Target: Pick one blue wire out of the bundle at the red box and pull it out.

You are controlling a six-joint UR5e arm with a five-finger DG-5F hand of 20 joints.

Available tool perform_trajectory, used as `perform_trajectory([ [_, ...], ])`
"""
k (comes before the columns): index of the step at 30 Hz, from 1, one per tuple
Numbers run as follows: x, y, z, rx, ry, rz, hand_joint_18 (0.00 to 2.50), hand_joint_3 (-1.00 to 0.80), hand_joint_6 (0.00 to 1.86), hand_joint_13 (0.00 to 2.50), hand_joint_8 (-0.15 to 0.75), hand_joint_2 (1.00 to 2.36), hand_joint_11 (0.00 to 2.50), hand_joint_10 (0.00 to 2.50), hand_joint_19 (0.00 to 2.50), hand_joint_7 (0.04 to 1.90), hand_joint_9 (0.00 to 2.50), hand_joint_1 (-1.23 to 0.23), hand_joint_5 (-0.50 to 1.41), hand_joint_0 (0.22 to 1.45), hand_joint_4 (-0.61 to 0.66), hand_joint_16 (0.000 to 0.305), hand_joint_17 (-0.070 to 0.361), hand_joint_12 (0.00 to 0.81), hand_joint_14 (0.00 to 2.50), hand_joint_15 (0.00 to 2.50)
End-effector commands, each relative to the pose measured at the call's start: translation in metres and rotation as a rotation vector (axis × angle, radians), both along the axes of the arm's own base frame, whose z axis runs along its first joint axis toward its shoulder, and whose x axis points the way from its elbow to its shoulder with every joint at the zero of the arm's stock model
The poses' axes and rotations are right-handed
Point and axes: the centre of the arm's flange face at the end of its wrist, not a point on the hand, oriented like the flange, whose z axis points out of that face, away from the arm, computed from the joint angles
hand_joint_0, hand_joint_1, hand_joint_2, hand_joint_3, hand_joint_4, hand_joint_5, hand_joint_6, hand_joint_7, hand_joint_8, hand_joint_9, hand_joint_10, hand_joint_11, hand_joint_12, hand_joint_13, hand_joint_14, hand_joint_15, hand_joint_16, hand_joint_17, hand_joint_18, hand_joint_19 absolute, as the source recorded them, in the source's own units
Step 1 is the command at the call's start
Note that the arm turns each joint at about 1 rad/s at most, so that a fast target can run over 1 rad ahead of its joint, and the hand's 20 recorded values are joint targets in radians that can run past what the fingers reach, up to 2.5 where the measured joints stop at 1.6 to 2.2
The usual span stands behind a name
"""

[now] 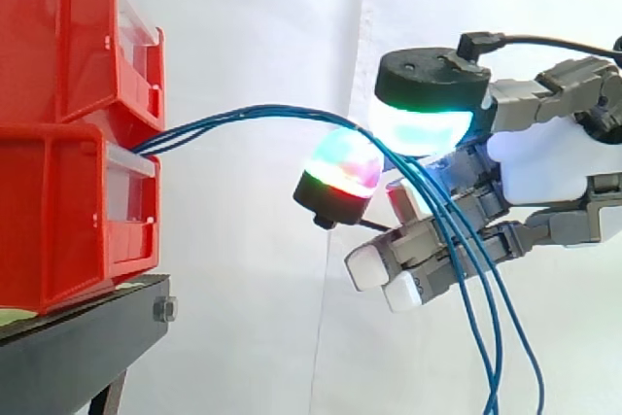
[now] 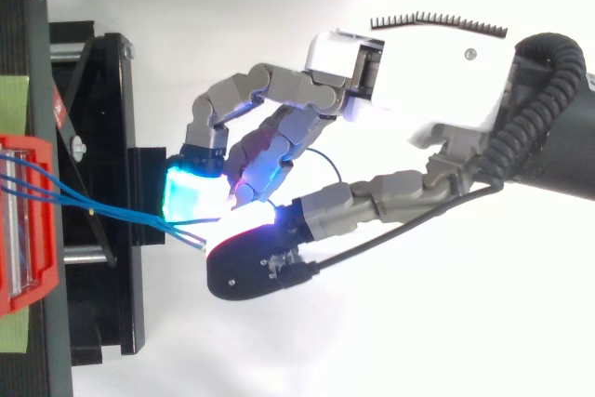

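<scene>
Thin blue wires (image 1: pixel 262 114) leave the gap between two stacked red bins (image 1: pixel 58 201) at the left and arch rightward. They then hang down in front of my hand (image 1: pixel 544 162). Seen from above, the blue wires (image 2: pixel 112 212) run from the red bin (image 2: pixel 19 230) to my hand (image 2: pixel 418 72). There they pass between a cyan-glowing fingertip (image 2: pixel 191 194) and the thumb pad (image 2: pixel 249 230). Thumb and finger are curled and pinch the wires at the top of their arch. The lower fingers (image 1: pixel 374 264) are bent behind the hanging strands. I cannot tell how many strands are in the pinch.
The bins rest on a black stand (image 1: pixel 87 337) with a bolt at its corner. A white curtain forms the background. From above, the black frame (image 2: pixel 102 183) of the stand lies between the bins and my hand.
</scene>
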Motion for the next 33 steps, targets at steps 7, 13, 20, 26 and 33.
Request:
perform_trajectory([
  [7, 0.0003, 0.0, -0.0008, 0.0, 0.001, 0.0, 0.53, -0.31, 0.85, 0.76, 0.24, 1.01, 0.71, 0.03, 0.55, 0.77, 1.05, -0.93, -0.15, 0.66, 0.12, 0.059, 0.132, 0.368, 0.02, 0.48],
  [13, 0.0003, 0.0002, -0.0008, 0.0, 0.001, 0.001, 0.54, -0.38, 0.72, 0.79, 0.242, 1.01, 0.58, 0.02, 0.58, 1.0, 1.11, -0.78, -0.08, 0.6, 0.21, 0.059, 0.132, 0.361, 0.02, 0.47],
  [20, -0.0003, 0.0002, -0.0006, 0.0, 0.003, 0.003, 0.54, -0.38, 0.63, 0.8, 0.249, 1.01, 0.61, 0.03, 0.58, 1.19, 1.13, -0.75, -0.05, 0.6, 0.14, 0.058, 0.13, 0.365, 0.02, 0.48],
  [26, 0.0007, 0.003, 0.0002, 0.002, 0.0, 0.03, 0.56, -0.38, 0.84, 0.8, 0.245, 1.01, 0.71, 0.03, 0.56, 0.84, 1.1, -0.9, -0.13, 0.65, 0.12, 0.058, 0.13, 0.363, 0.02, 0.49],
  [33, 0.0012, 0.0054, 0.0001, 0.003, 0.0, 0.055, 0.56, -0.43, 0.8, 0.81, 0.247, 1.01, 0.67, 0.03, 0.59, 0.87, 1.15, -0.78, -0.1, 0.58, 0.18, 0.059, 0.132, 0.366, 0.02, 0.49],
])
